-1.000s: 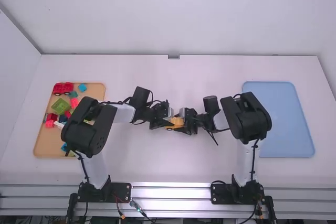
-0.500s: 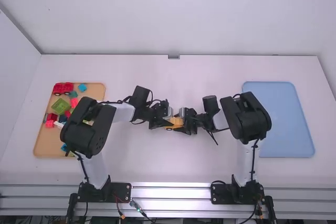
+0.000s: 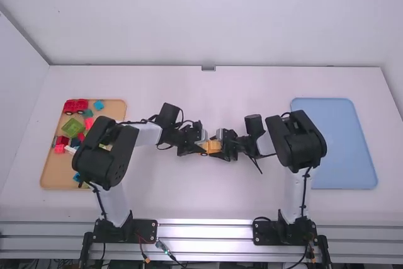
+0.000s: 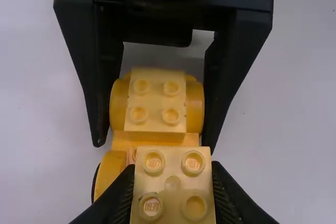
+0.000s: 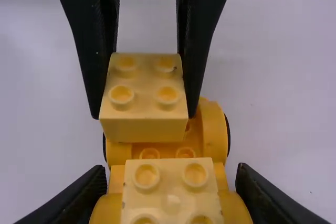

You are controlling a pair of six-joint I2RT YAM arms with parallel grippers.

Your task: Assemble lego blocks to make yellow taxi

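Mid-frame in the high view, the left gripper [image 5: 143, 114] pinched a yellow block [image 5: 144, 129] over the wheeled base [image 5: 214, 129], which the right gripper [image 4: 154, 146] clamped. Seating seemed in hand, needing aligned studs, then pressure. Wooden tray [image 3: 55, 171] far left and blue tray [image 3: 343, 146] far right left white table [image 3: 201, 200] between.

Glossy, smooth yellow plastic block [image 5: 146, 100]; matt, smooth black plastic-looking tool [image 3: 186, 146].

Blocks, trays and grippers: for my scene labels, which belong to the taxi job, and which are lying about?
Taxi job:
left gripper
yellow block it holds
right gripper
yellow wheeled base it holds
second yellow block, on the base

Apparently lying about:
red vehicle
green block
light-blue block
tan tray
blue tray, role unclear
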